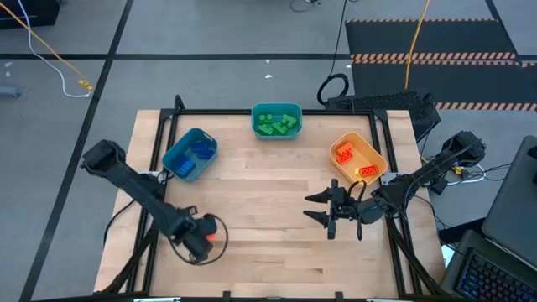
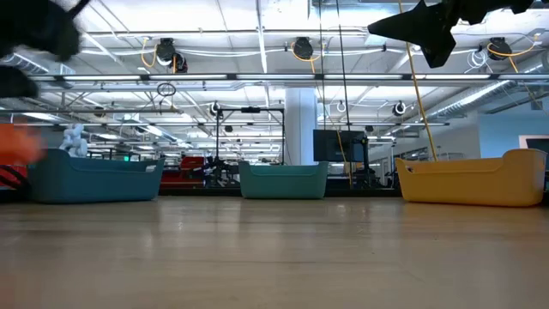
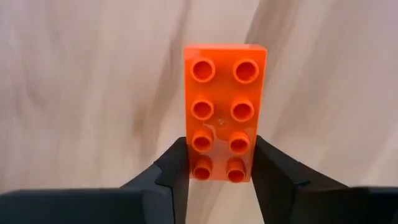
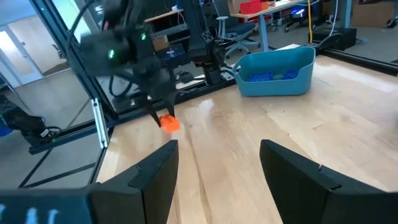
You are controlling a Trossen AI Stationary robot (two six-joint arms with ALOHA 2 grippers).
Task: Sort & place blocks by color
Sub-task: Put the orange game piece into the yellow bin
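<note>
Green blocks: a cluster of green blocks [image 1: 277, 125] lies inside the teal bin [image 1: 276, 107] at the far middle of the table; none show loose on the wood.
Blue blocks: the blue blocks [image 1: 202, 151] sit in the blue bin [image 1: 180, 163] at the far left, also with no strays in sight.
Orange blocks in place: a few orange blocks [image 1: 345, 154] rest in the orange-yellow bin [image 1: 372, 152] at the far right.
Block in hand: one orange block [image 3: 222, 129] is off the table [image 1: 268, 243], clamped at its near end between the fingers of the left gripper [image 1: 201, 237], studs facing the wrist camera.
Left gripper: closed around that orange block, hanging above the near-left part of the table, well apart from the orange-yellow bin on the opposite side.
Right gripper: the right gripper [image 1: 329, 211] hovers over the near-right part of the table, just in front of the orange-yellow bin, its fingers spread wide and empty.
Loose blocks: the high view shows none left on the bare wood.
Done so far: green and blue appear finished; orange is nearly so.
Left to do: judging by the layout, the held block is the last one, and it has to cross the table to the orange-yellow bin, either carried by the left arm or passed to the waiting right gripper.
</note>
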